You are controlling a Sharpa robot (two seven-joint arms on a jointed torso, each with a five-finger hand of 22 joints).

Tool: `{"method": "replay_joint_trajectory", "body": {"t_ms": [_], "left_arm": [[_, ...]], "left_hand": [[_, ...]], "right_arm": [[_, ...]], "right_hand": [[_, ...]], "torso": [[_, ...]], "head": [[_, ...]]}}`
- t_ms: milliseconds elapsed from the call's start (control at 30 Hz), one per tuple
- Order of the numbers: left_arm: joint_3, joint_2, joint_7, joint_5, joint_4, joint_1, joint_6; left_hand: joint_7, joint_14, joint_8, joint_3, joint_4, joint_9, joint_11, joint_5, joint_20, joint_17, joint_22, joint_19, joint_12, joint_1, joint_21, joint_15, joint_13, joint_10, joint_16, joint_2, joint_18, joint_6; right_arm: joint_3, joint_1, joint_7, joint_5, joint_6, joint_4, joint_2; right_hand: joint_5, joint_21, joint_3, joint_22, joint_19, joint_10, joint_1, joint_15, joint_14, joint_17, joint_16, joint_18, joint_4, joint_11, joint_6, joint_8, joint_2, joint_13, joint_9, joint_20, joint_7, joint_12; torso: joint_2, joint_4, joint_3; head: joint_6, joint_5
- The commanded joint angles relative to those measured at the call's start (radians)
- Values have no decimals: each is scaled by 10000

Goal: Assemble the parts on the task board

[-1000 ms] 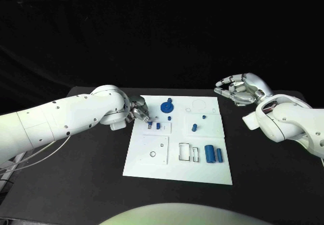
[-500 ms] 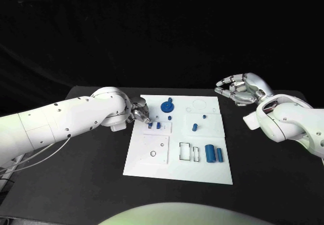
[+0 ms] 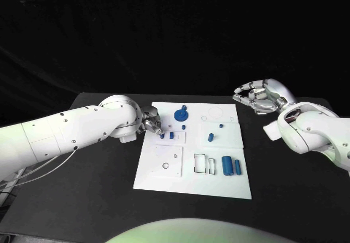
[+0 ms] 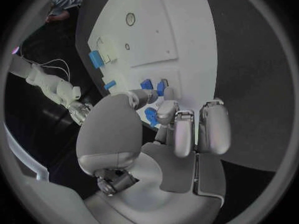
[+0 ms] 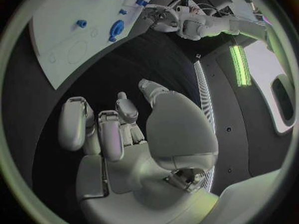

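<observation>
Left hand (image 3: 151,123) sits at the left edge of the task board (image 3: 164,179), its fingers bunched down over two small blue pegs (image 3: 167,135) that stand close together on the board; in the left wrist view the fingertips (image 4: 163,113) reach right to those pegs (image 4: 152,86), but I cannot tell whether one is actually pinched or only touched, so the hold is uncertain. That placement suggests it is working a peg into its seat there. Nearer the robot on the board lie two blue cylinders (image 3: 230,165) side by side, just beside an open rectangular slot (image 3: 199,163), probably waiting their turn. Further out sit a few small blue pieces (image 3: 210,136) and a larger blue round part (image 3: 180,116) near the far edge. Right hand (image 3: 257,97) hangs off the board beyond its far-right corner, fingers curled in around nothing, apparently parked clear so the left has room.
</observation>
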Motion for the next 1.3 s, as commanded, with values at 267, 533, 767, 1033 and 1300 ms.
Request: {"method": "replay_joint_trajectory", "body": {"t_ms": [267,533,767,1033,1300], "left_arm": [[3,43,-25,-334,-16,-54,97],[3,30,-44,-342,1,-67,204],[2,22,-57,-331,29,-73,283],[2,15,-55,-329,37,-76,304],[2,54,-22,-311,32,-86,291]], "left_hand": [[-62,1039,39,1915,-1977,-13,2,58,-73,2634,7,14,65,36,45,-84,14,85,33,-51,-102,136],[-67,1039,32,1904,-1990,-12,-2,127,-76,2634,25,20,72,35,54,-88,36,98,33,-64,-105,154],[-70,1039,28,1900,-1998,-11,-5,159,-77,2634,23,19,71,36,53,-91,37,100,33,-73,-105,163],[-71,1039,26,1897,-2006,-11,-8,180,-77,2634,23,19,60,39,53,-92,19,93,33,-79,-105,169],[-74,1039,23,1892,-2011,-10,-9,206,-78,2634,32,22,86,38,57,-95,72,119,33,-85,-107,179]], "right_arm": [[0,-15,106,-16,117,19,-13],[0,-17,108,-15,112,21,-31],[0,-18,113,-15,112,19,-32],[0,-19,113,-15,114,17,-33],[0,-21,115,-15,117,15,-27]], "right_hand": [[79,-50,-17,308,-44,-35,-85,-67,532,596,-52,154,75,9,-33,79,1,3,-16,-27,-13,8],[79,-50,-17,308,-44,-35,-85,-67,532,596,-52,154,75,9,-33,79,1,3,-16,-27,-13,8],[79,-50,-17,308,-44,-35,-85,-67,532,596,-52,154,75,9,-33,79,1,3,-16,-27,-13,8],[79,-50,-17,308,-44,-35,-85,-67,532,596,-52,154,75,9,-33,79,1,3,-16,-27,-13,8],[79,-50,-17,308,-44,-35,-85,-67,532,596,-52,154,75,9,-33,79,1,3,-16,-27,-13,8]], "torso": [[2,-22,10],[3,-1,8],[5,-13,2],[1,-1,3],[0,-12,4]], "head": [[7,24],[-19,23],[-23,25],[-33,22],[-40,30]]}}
